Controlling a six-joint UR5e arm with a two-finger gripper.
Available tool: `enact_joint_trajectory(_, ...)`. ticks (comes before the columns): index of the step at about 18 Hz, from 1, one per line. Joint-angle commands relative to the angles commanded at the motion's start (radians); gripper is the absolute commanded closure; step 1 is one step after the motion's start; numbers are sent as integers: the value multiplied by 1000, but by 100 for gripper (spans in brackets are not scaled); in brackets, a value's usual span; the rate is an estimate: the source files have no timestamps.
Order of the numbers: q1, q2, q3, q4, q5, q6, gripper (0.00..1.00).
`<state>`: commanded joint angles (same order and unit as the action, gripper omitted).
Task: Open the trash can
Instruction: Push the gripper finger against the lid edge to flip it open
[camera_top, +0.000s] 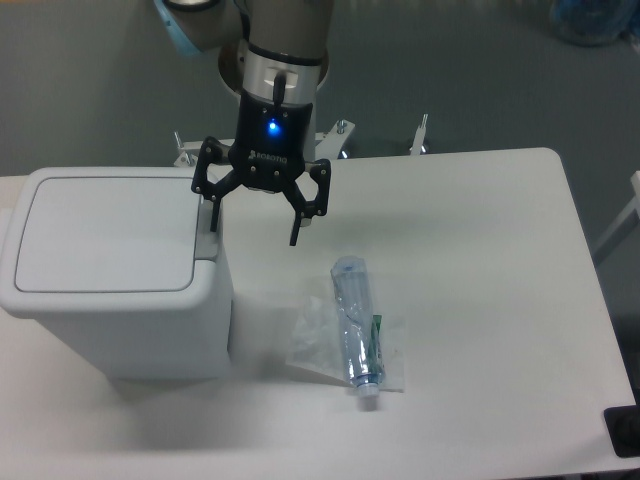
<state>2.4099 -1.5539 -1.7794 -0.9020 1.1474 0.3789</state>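
Note:
The trash can (110, 290) is a large boxy white bin standing at the left of the table. Its flat lid (100, 232) lies shut. The grey push tab (206, 234) sits on the bin's right edge. My gripper (255, 222) hangs just right of the bin's upper right corner with its jaws spread wide. The left finger (214, 212) is right over the grey tab. The right finger (297, 225) hangs over the bare table. Nothing is between the fingers.
A crushed clear plastic bottle (355, 332) lies on a clear wrapper (320, 340) on the white table (480, 300), right of the bin. Metal clamps (420, 135) stick up at the table's back edge. A black object (624, 432) sits at the front right corner.

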Motion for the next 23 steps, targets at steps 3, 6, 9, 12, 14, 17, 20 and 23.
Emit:
enact_joint_trajectory(3, 0, 0, -6, 0, 0, 3, 0)
enact_joint_trajectory(6, 0, -8, -5, 2, 2, 6, 0)
enact_joint_trajectory(9, 0, -11, -5, 2, 3, 6, 0)
enact_joint_trajectory(12, 0, -12, -3, 3, 3, 8, 0)
enact_joint_trajectory(14, 0, -14, -3, 2, 3, 8, 0)
enact_joint_trajectory(17, 2, -6, 11, 5, -2, -1, 0)
enact_joint_trajectory(20, 2, 26, 52, 3, -32, -15, 0)
enact_joint_trajectory(23, 11, 43, 61, 5, -29, -11, 0)
